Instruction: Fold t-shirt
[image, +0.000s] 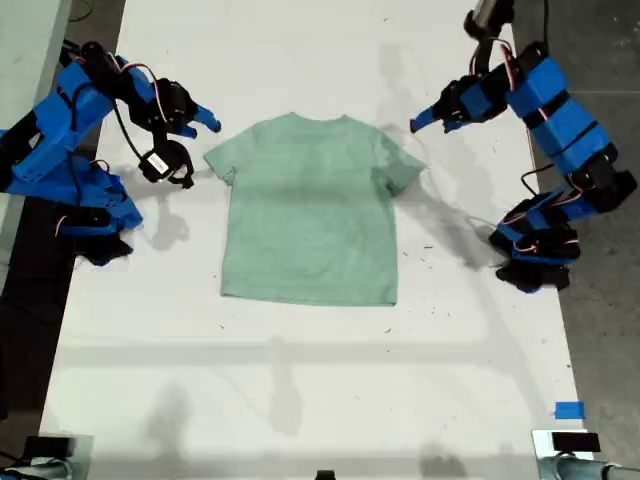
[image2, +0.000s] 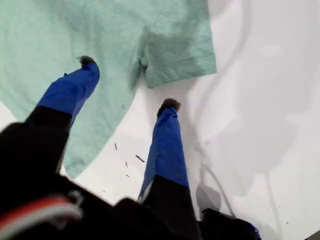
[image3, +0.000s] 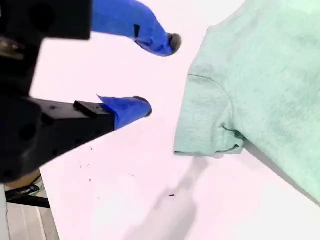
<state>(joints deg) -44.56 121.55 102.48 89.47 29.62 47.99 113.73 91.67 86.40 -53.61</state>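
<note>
Above the sleeve at the exterior view's right, my first gripper (image2: 127, 82) hangs spread and empty; my second gripper (image3: 157, 75) gapes, empty too, just off the opposite sleeve. Between them the t-shirt (image: 310, 205) lies flat on the white table (image: 300, 380). Soft, light cloth: I'd pinch the sleeve hems or shoulders. Bare tabletop surrounds it for sweeping folds.
</note>
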